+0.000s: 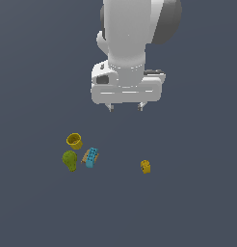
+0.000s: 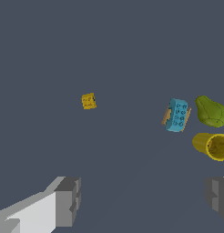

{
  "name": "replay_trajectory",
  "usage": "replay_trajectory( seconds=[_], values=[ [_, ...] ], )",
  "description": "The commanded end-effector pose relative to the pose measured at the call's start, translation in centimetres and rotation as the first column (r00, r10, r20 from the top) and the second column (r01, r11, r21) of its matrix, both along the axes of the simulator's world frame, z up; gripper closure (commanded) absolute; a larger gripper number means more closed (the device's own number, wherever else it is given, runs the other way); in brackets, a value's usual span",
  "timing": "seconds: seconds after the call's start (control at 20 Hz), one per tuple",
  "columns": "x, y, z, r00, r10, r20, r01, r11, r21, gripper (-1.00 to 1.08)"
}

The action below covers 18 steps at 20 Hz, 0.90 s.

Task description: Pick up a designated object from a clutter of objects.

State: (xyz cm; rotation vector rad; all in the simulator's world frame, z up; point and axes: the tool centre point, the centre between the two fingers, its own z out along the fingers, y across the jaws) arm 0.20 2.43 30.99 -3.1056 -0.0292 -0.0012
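Note:
The designated object, a teal-blue studded brick (image 1: pixel 92 157) (image 2: pixel 178 114), lies on top of a tan tile (image 1: pixel 85 156) (image 2: pixel 167 116) within the clutter of objects. A yellow cup (image 1: pixel 74 141) (image 2: pixel 211 145) stands upright beside it, and an olive-green pear shape (image 1: pixel 70 160) (image 2: pixel 211 112) sits close by. An orange-yellow block (image 1: pixel 145 167) (image 2: pixel 88 101) rests apart, toward the exterior view's right. My gripper (image 1: pixel 125 107) (image 2: pixel 143 198) hangs well above the floor, open and empty, up and to the exterior view's right of the brick.
The objects lie on a plain dark grey floor (image 1: pixel 188 202). The white arm (image 1: pixel 135 34) fills the upper middle of the exterior view.

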Motion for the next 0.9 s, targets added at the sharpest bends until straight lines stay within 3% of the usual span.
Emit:
replay_trajectory(
  seconds=[0.0, 0.45, 0.85],
  values=[
    [0.1, 0.3, 0.4, 1.0, 0.011, 0.009, -0.011, 1.0, 0.001, -0.92],
    [0.9, -0.8, -1.1, 1.0, -0.006, 0.006, 0.006, 1.0, 0.001, -0.92],
    [3.2, -4.2, -6.0, 0.999, -0.053, 0.005, 0.053, 0.999, -0.001, -0.92]
  ],
)
